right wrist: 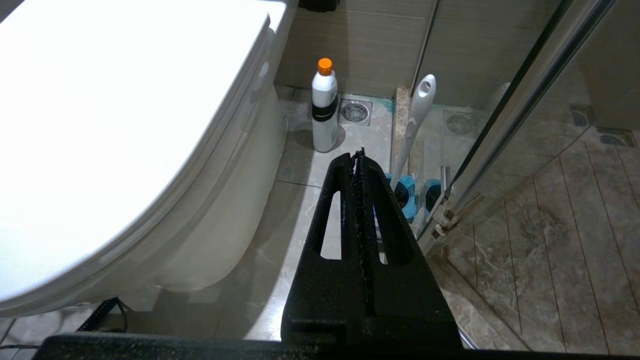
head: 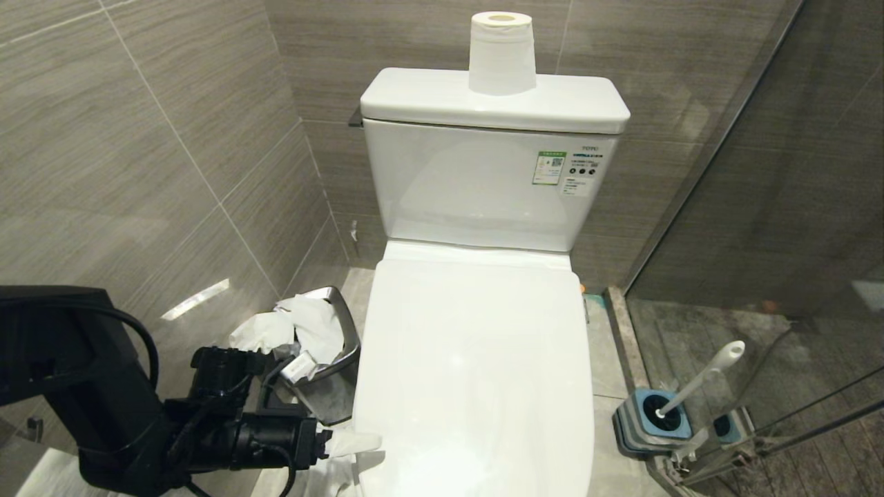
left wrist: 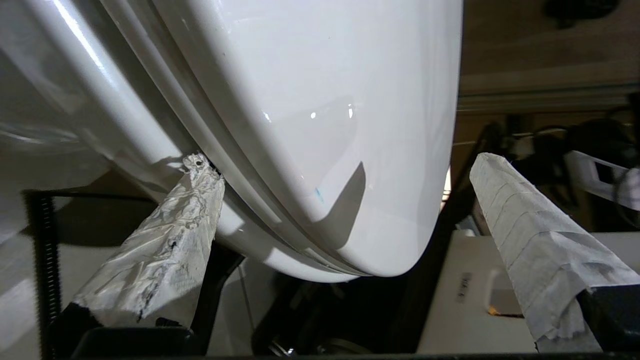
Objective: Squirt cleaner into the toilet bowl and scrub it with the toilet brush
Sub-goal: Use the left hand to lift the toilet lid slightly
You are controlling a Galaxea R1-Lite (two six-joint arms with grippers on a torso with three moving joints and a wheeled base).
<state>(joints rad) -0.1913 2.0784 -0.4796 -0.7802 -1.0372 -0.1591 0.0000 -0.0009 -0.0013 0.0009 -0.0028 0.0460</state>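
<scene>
The toilet bowl point(right wrist: 215, 210) stands with its white lid point(head: 476, 373) shut, so its inside is hidden. My left gripper point(head: 356, 459) is at the lid's front left corner, open. One taped fingertip point(left wrist: 200, 167) touches the seam under the lid point(left wrist: 325, 100), and the other finger point(left wrist: 520, 225) stands off above the lid's left edge. A tiny turquoise fleck point(left wrist: 318, 195) of cleaner marks the lid. The toilet brush point(head: 701, 379) leans in its blue-grey holder point(head: 646, 421) on the floor to the right. My right gripper point(right wrist: 357, 157) hangs shut and empty near the brush handle point(right wrist: 417, 115).
A white bottle with an orange cap point(right wrist: 324, 107) stands on the floor beside the toilet, by a floor drain point(right wrist: 356, 111). A steel bin point(head: 331, 366) stuffed with tissue sits left of the toilet. A paper roll point(head: 502, 52) tops the tank. A glass shower partition point(head: 760, 207) borders the right side.
</scene>
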